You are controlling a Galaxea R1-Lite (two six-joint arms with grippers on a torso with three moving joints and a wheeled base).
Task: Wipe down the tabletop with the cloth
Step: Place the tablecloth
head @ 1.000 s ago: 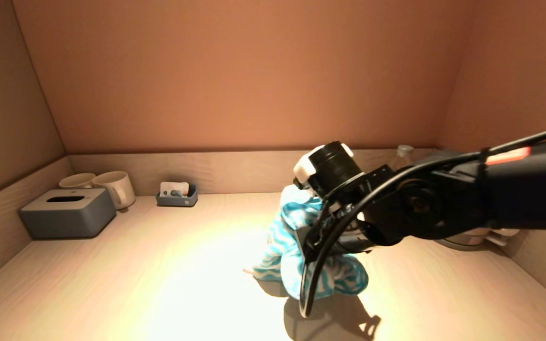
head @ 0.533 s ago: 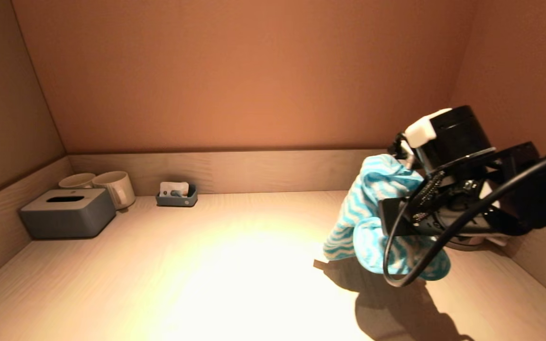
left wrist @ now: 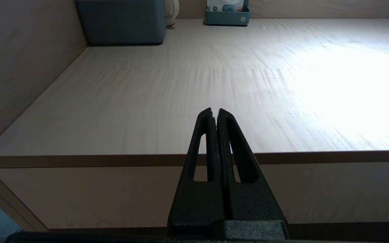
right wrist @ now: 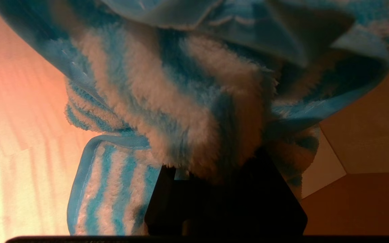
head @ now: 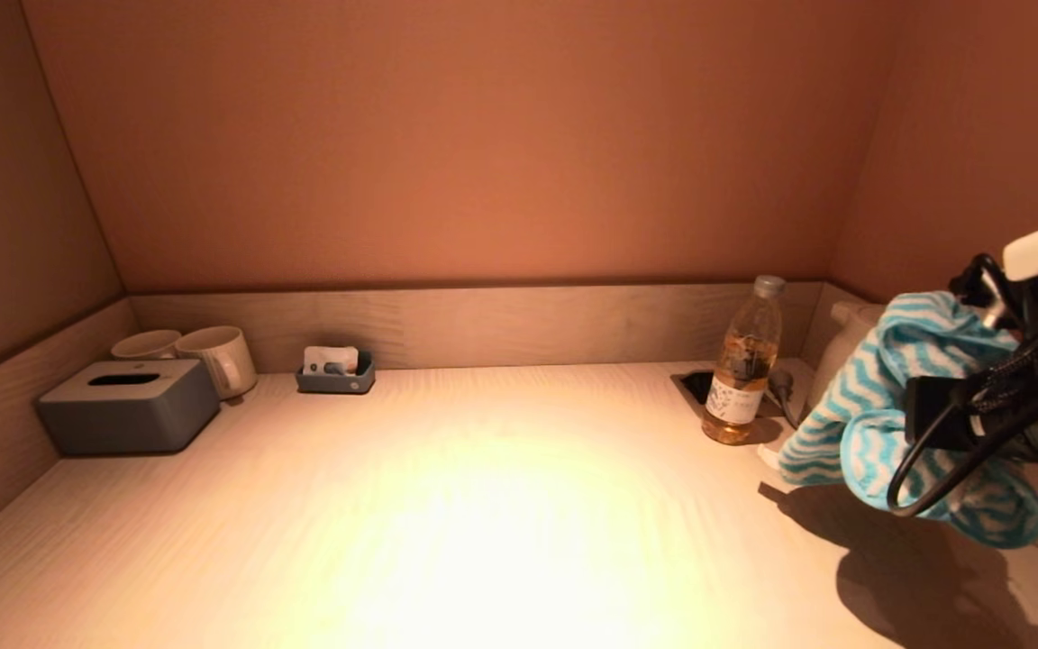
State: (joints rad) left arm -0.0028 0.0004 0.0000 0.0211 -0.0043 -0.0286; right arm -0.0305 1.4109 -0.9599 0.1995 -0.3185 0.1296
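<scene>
cloth point(head: 879, 410) in right jaws point(right wrist: 225, 182)

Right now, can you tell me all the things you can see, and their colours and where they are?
cloth: one, blue and white wavy stripes, hanging above the tabletop's right end
tabletop: one, pale wood
tissue box: one, grey, back left corner
mugs: two, white, behind the tissue box
small tray: one, grey-blue, back wall
bottle: one, clear with amber liquid, back right
kettle: one, white, behind the cloth
right gripper: black, jaws shut on the cloth
left gripper: black, jaws shut, front left edge
</scene>
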